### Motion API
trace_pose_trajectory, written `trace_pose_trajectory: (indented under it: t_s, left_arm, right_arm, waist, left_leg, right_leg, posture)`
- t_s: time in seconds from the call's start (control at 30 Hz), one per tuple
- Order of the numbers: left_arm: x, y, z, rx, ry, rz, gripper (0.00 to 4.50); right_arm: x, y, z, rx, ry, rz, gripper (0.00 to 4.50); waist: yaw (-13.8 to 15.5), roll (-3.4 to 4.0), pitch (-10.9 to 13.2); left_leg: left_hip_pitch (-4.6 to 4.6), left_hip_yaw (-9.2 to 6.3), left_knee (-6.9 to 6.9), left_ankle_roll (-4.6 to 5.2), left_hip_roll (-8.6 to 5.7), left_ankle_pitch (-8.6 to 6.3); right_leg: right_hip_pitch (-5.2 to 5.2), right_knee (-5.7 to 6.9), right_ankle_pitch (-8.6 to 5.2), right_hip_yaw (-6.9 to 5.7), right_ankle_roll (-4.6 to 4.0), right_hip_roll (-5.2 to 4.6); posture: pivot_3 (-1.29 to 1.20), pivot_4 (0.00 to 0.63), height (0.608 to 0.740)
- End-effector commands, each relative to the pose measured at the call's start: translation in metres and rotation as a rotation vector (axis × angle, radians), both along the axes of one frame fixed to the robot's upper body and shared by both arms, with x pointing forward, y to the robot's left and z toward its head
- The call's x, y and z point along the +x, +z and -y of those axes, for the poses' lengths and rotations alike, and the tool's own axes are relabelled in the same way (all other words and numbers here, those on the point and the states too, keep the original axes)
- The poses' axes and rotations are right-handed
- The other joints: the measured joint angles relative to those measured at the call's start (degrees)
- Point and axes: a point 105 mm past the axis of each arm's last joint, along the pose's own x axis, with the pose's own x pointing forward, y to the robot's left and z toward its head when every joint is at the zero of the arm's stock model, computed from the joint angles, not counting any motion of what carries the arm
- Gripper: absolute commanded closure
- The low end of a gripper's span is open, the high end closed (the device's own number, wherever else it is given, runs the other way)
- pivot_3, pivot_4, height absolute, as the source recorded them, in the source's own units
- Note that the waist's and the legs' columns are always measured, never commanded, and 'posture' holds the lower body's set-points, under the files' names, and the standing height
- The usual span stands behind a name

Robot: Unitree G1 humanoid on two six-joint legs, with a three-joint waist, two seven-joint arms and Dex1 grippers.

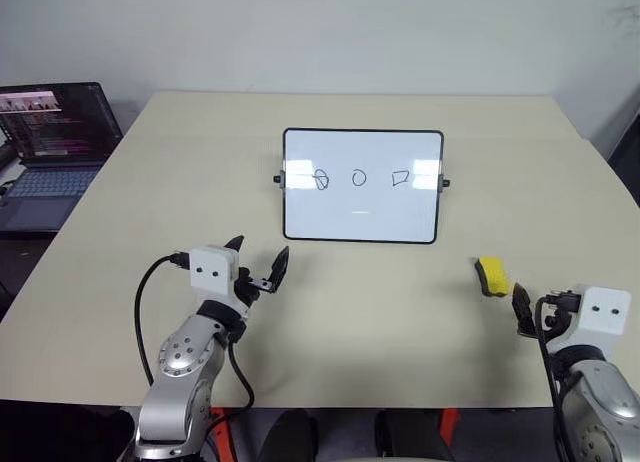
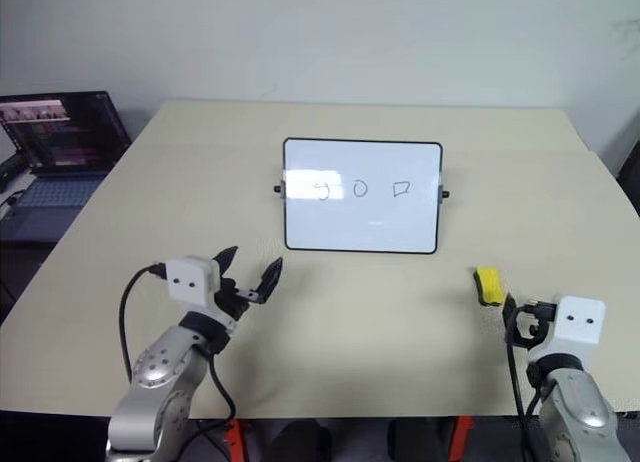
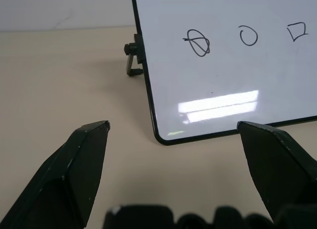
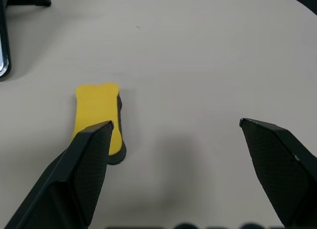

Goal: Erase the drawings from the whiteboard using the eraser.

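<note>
The whiteboard point(image 1: 361, 186) stands propped upright at the middle of the table, with a thin black frame and a knob on each side. The drawings point(image 1: 359, 178) run in a row across its upper half: a crossed oval, a circle and a rough quadrilateral. The yellow eraser point(image 1: 491, 276) lies flat on the table to the right, in front of the board's right corner. My left gripper point(image 1: 260, 250) hovers open in front of the board's lower left corner, holding nothing. My right gripper point(image 4: 176, 123) is open just in front of the eraser point(image 4: 96, 112), apart from it.
An open laptop point(image 1: 55, 132) sits off the table's left side on a lower surface. The beige table point(image 1: 400, 322) stretches wide around the board. A dark object shows at the far right edge.
</note>
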Motion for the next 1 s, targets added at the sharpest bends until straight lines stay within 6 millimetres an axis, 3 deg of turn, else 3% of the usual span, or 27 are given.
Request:
trace_pose_trajectory:
  t_s: [0.03, 0.3, 0.5, 0.7, 1.0]
  left_arm:
    - [0.001, 0.015, 0.006, -0.001, -0.024, 0.065, 0.0]
    - [0.004, 0.017, 0.005, 0.009, -0.037, 0.073, 0.0]
    - [0.0, 0.015, -0.004, 0.025, -0.02, 0.066, 0.0]
    - [0.002, 0.014, -0.02, 0.053, 0.007, 0.069, 0.0]
    - [0.014, 0.024, -0.034, 0.043, -0.02, 0.081, 0.0]
  right_arm:
    - [0.006, 0.013, -0.004, -0.006, 0.008, 0.059, 0.04]
    - [0.012, 0.019, 0.0, -0.01, -0.003, 0.087, 0.04]
    - [0.006, 0.012, -0.007, 0.007, 0.01, 0.066, 0.04]
    - [0.013, 0.01, -0.013, 0.029, 0.003, 0.077, 0.04]
    - [0.015, 0.02, -0.013, 0.002, 0.02, 0.086, 0.04]
  waist:
    - [0.0, 0.0, 0.0]
    - [0.04, 0.0, 0.0]
    - [-0.01, 0.01, 0.0]
    - [-0.01, 0.03, 0.0]
    - [0.06, 0.02, 0.0]
  left_leg:
    - [0.0, -0.01, 0.0, 0.0, 0.0, 0.01]
    - [-0.04, -0.01, -0.01, 0.0, -0.02, 0.02]
    - [-0.05, 0.0, -0.04, 0.0, 0.01, 0.02]
    - [-0.01, -0.03, -0.03, 0.0, 0.02, 0.02]
    - [-0.04, -0.03, -0.03, 0.0, 0.0, 0.02]
  right_leg:
    - [0.0, 0.01, 0.0, -0.01, 0.0, 0.01]
    - [-0.01, -0.06, 0.0, -0.01, 0.0, 0.01]
    - [-0.03, -0.08, -0.01, 0.02, 0.0, 0.02]
    - [-0.02, -0.01, -0.01, -0.02, -0.01, 0.02]
    - [-0.02, -0.05, -0.01, -0.04, -0.01, 0.01]
  posture:
    - [0.0, 0.15, 0.74]
    - [0.0, 0.15, 0.74]
    - [0.0, 0.15, 0.74]
    - [0.0, 0.15, 0.74]
    - [0.0, 0.15, 0.74]
